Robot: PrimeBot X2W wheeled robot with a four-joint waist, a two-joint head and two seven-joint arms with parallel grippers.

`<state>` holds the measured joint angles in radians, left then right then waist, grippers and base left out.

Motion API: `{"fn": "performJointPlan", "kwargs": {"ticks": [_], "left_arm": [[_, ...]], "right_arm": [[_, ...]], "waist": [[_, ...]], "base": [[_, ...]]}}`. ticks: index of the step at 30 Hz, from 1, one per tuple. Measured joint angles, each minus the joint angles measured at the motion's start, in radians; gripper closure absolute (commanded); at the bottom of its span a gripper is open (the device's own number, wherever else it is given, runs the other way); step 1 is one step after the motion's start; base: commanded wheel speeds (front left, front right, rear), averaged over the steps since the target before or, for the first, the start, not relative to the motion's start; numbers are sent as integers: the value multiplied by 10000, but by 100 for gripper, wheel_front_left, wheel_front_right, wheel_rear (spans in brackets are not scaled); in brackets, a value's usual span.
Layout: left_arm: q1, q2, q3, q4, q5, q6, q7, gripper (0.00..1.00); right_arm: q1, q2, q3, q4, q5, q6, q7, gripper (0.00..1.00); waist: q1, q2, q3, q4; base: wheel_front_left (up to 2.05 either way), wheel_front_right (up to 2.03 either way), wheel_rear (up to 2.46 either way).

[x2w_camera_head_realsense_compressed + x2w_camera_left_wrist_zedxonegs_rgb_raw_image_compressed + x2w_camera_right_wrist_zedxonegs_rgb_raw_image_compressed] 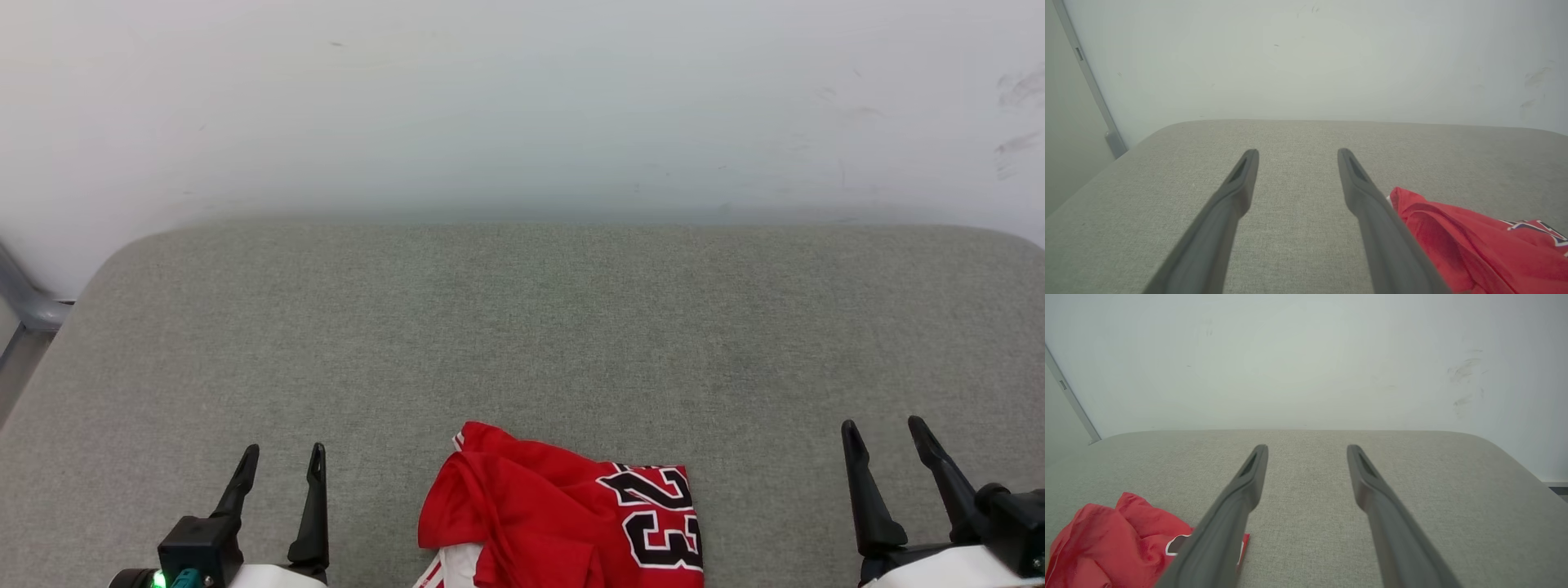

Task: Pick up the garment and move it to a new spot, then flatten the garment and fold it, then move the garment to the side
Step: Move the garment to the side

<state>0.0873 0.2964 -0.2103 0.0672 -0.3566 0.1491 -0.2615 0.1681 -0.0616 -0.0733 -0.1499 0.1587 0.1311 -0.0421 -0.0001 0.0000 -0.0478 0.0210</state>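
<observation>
One crumpled red garment [563,514] lies on a round-cornered grey woven cushion [522,327].

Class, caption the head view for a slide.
Crumpled red garment lies at the near edge of the grey cushion, between the open left gripper and open right gripper, neither touching it.

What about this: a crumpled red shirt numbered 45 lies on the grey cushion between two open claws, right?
Wrong number: the head view shows 23 on the garment, crumpled on the cushion between the open left gripper and right gripper.
</observation>
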Motion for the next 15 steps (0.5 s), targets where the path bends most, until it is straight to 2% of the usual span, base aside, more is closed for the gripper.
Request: {"fn": "performJointPlan", "kwargs": {"ticks": [8,11,15], "left_arm": [[-6,0,88,-54,-4,-12,0,0],[-109,-13,119,-117,-6,-50,-2,0],[-495,-155,-8,-144,12,-198,-2,0]], "right_arm": [[23,63,-341,-144,543,0,525,0],[22,82,-968,25,1854,0,1166,0],[198,81,-1661,769,3787,-2,3030,0]], "waist": [[0,0,86,-8],[1,0,184,36],[1,0,335,294]], "base": [[0,0,0],[0,0,0],[0,0,0]]}}
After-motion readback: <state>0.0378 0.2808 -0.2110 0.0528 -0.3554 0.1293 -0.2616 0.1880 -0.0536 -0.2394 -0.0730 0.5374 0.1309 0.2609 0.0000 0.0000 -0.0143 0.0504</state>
